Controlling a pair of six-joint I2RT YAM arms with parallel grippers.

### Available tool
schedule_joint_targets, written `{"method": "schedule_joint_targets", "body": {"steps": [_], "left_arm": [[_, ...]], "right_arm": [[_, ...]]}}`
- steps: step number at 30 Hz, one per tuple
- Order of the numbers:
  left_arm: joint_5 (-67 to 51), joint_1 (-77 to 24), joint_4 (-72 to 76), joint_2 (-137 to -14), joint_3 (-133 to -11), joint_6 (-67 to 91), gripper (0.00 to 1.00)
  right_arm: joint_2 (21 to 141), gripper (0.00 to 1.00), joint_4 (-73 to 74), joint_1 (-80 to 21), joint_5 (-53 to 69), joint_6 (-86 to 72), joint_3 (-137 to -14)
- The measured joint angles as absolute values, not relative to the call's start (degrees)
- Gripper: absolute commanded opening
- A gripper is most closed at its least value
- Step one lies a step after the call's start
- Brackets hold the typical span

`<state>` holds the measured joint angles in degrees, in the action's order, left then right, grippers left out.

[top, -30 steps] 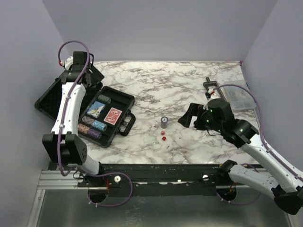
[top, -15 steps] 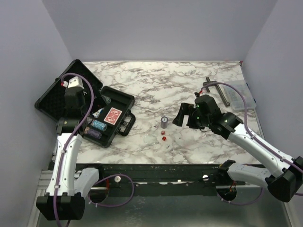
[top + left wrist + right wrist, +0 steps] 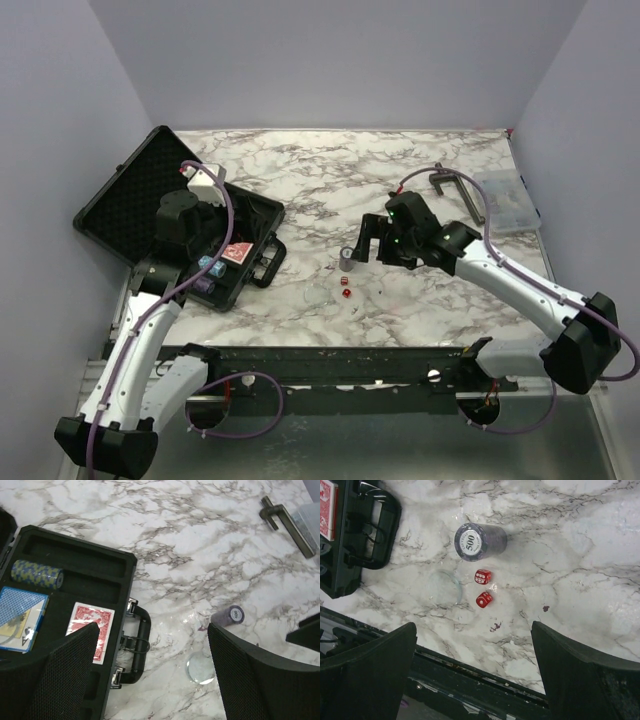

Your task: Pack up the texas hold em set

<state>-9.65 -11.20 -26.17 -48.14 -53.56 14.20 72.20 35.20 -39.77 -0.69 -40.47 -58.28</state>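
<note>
Part-packed: red card deck (image 3: pixel 100 625) seated in black rectangular hard case (image 3: pixel 125 205) at worktop (image 3: pixel 400 170) left edge; grey chip stack (image 3: pixel 479 541), two small red dice (image 3: pixel 483 576) loose; both jaws spread wide, empty.

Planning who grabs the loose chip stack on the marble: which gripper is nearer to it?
Right. The right gripper hangs open just above and beside the chip stack. The left gripper is farther off, open over the black case.

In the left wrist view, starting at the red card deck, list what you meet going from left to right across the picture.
red card deck → case handle → purple chip stack → dark metal clamp
</note>
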Motion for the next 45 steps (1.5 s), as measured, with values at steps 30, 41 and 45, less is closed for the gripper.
{"method": "schedule_joint_targets", "body": {"steps": [30, 41, 45], "left_arm": [[-10.87, -19.53, -25.34, -46.06, -52.58, 8.88, 0.78], [-9.21, -19.53, -25.34, -45.52, -52.58, 8.88, 0.77], [-9.13, -19.53, -25.36, -45.5, -52.58, 8.88, 0.77]], "right_arm": [[98.52, 0.96, 39.38, -47.68, -15.55, -35.29, -76.4], [104.33, 0.75, 40.29, -48.16, -18.04, -34.24, -79.05], [105.86, 0.69, 40.32, -48.23, -18.22, -33.95, -79.64]]}}
